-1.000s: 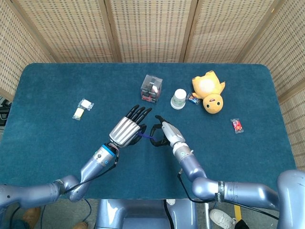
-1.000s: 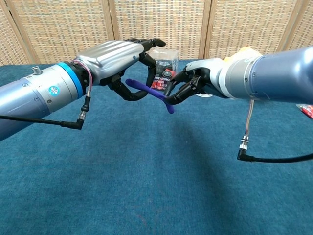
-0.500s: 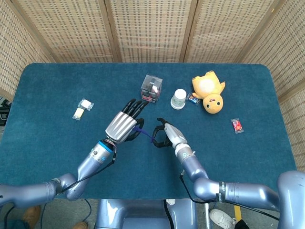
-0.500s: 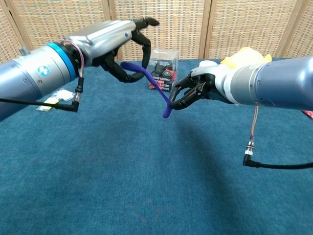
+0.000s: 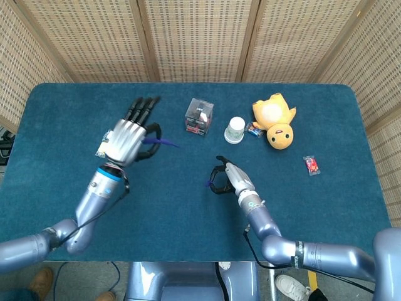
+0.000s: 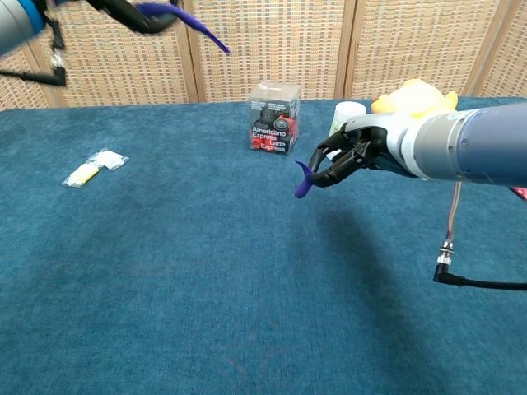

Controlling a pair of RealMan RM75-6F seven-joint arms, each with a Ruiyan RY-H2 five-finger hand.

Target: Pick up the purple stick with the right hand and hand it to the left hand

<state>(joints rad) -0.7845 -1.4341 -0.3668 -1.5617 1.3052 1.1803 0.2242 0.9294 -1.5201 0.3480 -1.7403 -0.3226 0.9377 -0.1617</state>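
Note:
My left hand (image 5: pixel 125 139) is raised over the table's left side and grips a long purple stick (image 5: pixel 161 143), whose free end points right. In the chest view this hand (image 6: pixel 123 6) sits at the top left edge, and the purple stick (image 6: pixel 193 26) slopes down to the right from it. My right hand (image 5: pixel 227 178) hovers near the table's middle. Its curled fingers pinch a short purple piece (image 5: pixel 207 184) that pokes out to the left. The chest view shows the same right hand (image 6: pixel 358 155) and short purple piece (image 6: pixel 301 179). The two hands are far apart.
A clear box of capsules (image 5: pixel 199 116) stands at the back centre, with a white cup (image 5: pixel 235 130) and a yellow plush toy (image 5: pixel 276 122) to its right. A red sweet (image 5: pixel 311 165) lies far right. Small packets (image 5: pixel 108 143) lie under my left hand.
My left hand has pulled up and away to the left with the long purple stick. My right hand moved slightly to the right and now pinches only a short purple piece.

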